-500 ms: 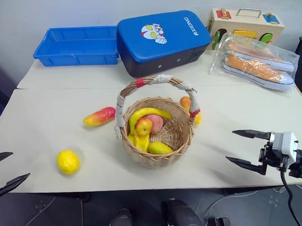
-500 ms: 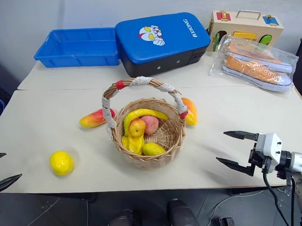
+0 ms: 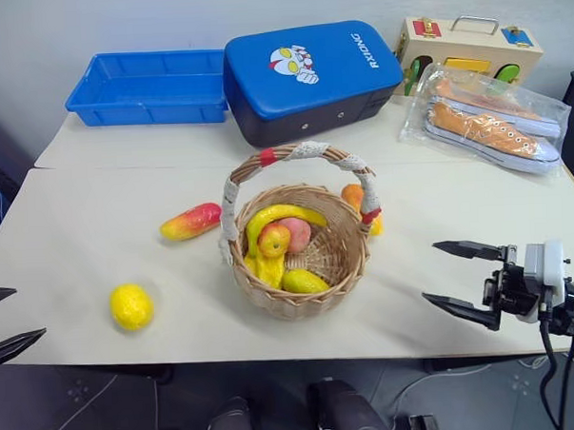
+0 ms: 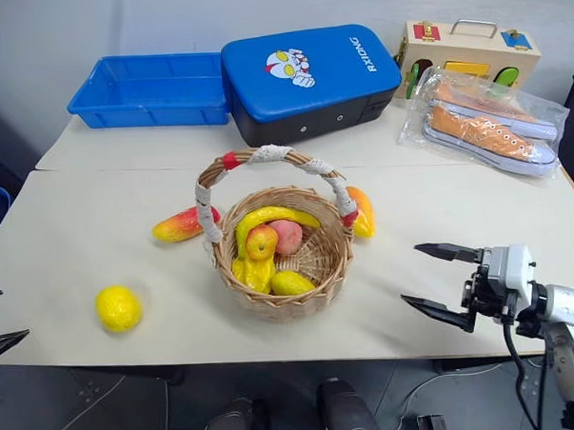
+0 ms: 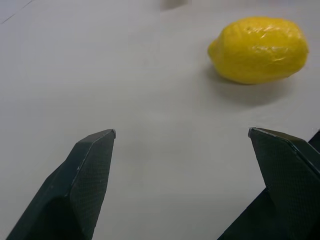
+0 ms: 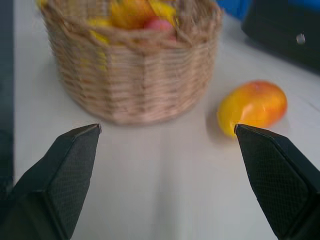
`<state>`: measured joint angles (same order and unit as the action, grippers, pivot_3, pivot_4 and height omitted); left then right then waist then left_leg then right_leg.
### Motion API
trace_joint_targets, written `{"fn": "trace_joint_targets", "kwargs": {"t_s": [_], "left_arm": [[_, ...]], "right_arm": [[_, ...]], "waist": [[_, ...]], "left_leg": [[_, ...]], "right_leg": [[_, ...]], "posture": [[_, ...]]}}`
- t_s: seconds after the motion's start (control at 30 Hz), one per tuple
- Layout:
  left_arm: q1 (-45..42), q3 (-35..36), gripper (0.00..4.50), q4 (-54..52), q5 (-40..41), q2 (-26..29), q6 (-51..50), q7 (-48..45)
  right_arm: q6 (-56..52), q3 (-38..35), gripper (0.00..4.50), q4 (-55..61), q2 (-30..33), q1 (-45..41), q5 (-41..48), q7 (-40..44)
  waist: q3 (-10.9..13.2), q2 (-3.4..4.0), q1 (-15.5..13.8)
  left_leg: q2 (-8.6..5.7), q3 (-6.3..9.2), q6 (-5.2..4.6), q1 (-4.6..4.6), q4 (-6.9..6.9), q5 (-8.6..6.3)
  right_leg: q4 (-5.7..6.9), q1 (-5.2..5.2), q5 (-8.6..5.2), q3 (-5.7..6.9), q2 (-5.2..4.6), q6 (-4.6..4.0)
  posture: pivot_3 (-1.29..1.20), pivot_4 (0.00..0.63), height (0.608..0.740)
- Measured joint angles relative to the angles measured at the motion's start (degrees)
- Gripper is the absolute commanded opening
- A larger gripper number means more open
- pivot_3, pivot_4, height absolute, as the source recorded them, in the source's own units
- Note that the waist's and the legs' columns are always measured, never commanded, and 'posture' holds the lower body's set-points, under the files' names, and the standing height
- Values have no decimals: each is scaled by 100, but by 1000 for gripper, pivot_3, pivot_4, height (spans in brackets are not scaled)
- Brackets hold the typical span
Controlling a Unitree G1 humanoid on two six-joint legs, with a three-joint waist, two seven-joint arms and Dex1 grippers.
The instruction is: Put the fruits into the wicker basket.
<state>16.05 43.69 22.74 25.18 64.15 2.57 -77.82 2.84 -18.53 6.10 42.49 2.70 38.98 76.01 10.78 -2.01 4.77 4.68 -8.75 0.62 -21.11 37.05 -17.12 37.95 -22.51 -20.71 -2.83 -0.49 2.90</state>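
The wicker basket [image 3: 300,300] stands mid-table with a banana [image 3: 279,215], a peach [image 3: 295,234] and other yellow fruits inside. A yellow lemon [image 3: 131,307] lies to its left near the front edge, and a red-to-yellow mango [image 3: 190,221] lies further back on the left. Behind the basket's right side sits an orange-yellow fruit [image 4: 362,212], partly hidden by the handle. My left gripper [image 3: 29,310] is open at the table's left front edge, facing the lemon [image 5: 257,49] from a short way off. My right gripper [image 3: 429,271] is open to the right of the basket, empty.
Along the back stand a blue plastic tray [image 3: 143,88], a blue case [image 3: 310,76], a wooden box [image 3: 465,41] and bagged shoes [image 3: 488,116]. The table's front edge runs just below both grippers.
My right gripper has edged slightly left toward the basket. The fruits and the basket have not moved.
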Motion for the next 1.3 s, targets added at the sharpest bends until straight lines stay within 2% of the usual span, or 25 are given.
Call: {"fn": "trace_joint_targets", "kwargs": {"t_s": [0.13, 0.23, 0.3, 0.33, 0.5, 0.67, 0.7, 0.77, 0.9, 1.07, 1.17, 1.3], "left_arm": [[-268, -282, 4500, -866, 320, 250, -529, -577], [-518, -821, 4500, -1768, 360, 409, -468, -812], [-742, -1282, 4500, -1942, 222, 397, -238, -814], [-819, -1431, 4500, -1960, 154, 383, -160, -814], [-2222, -3205, 4500, -1386, -790, 156, 605, -814], [-2983, -3922, 4500, -762, -1455, 116, 1400, -813], [-3053, -4010, 4304, -632, -1527, 114, 1532, -812], [-3151, -4127, 3939, -359, -1627, 111, 1826, -801], [-3279, -4181, 2886, 266, -1642, 53, 2388, -759], [-3220, -4089, 2807, 483, -1465, -1, 2608, -723], [-2819, -3880, 2807, -71, -876, 2, 1847, -812], [-2537, -3310, 2807, -2040, 594, 192, -123, -623]], "right_arm": [[-536, -7, 4451, 1019, 29, 83, 713, 26], [-589, 7, 4451, 1535, 91, -4, 854, 201], [-672, 30, 4451, 1622, 96, -32, 881, 250], [-687, 39, 4451, 1624, 96, -38, 881, 249], [-867, 295, 4451, 1672, 93, -281, 872, 239], [-941, 376, 4451, 1715, 1, -412, 827, 70], [-943, 393, 4487, 1724, -8, -406, 815, 52], [-943, 397, 4500, 1735, -22, -398, 794, 4], [-987, 394, 4500, 1847, -93, -388, 828, -206], [-1149, 395, 4500, 2149, -122, -428, 1003, -424], [-1172, 395, 4500, 2244, -138, -449, 1067, -456], [-1167, 369, 4500, 2270, -138, -442, 1052, -500]], "waist": [[-1, -2, -5], [-1, 0, -27], [-1, 0, -28], [0, 1, -16], [3, 7, -9], [2, 7, 4], [2, 7, 12], [2, 8, 28], [-5, 20, 45], [-10, 28, 47], [-9, 26, 29], [1, -13, -50]], "left_leg": [[0, 8, 0, -5, 6, 0], [-3, 11, 0, -4, 4, 0], [-2, 12, 0, -4, 1, 0], [-2, 12, 0, -5, 1, 0], [-3, 8, 0, -5, 9, 5], [-1, -4, 14, -7, 11, 13], [-1, -8, 14, -4, 12, 13], [2, -16, 14, 1, 11, 13], [4, -23, 13, 10, 12, 13], [5, -24, 8, 26, 10, 13], [6, -21, 8, 11, 13, 13], [4, 14, 26, -22, 42, 23]], "right_leg": [[0, 4, 0, 6, -3, 0], [-7, 10, 0, 9, -4, 0], [-7, 6, 0, 9, 2, 0], [-6, 5, 0, 8, 3, 0], [2, 1, 0, 2, 8, 0], [1, -5, -1, -9, 10, 1], [2, -5, -1, -12, 9, 2], [5, -6, -1, -20, 12, 2], [19, -7, -1, -28, 14, 2], [49, -7, -2, -31, 14, 2], [49, -16, -2, -26, 12, 3], [54, -19, -5, -6, 5, 9]], "posture": [[0, 150, 740], [0, 150, 740], [0, 150, 740], [0, 150, 740], [0, 150, 740], [0, 150, 740], [0, 150, 740], [0, 150, 740], [0, 150, 740], [0, 150, 740], [0, 150, 740], [0, 150, 740]]}}
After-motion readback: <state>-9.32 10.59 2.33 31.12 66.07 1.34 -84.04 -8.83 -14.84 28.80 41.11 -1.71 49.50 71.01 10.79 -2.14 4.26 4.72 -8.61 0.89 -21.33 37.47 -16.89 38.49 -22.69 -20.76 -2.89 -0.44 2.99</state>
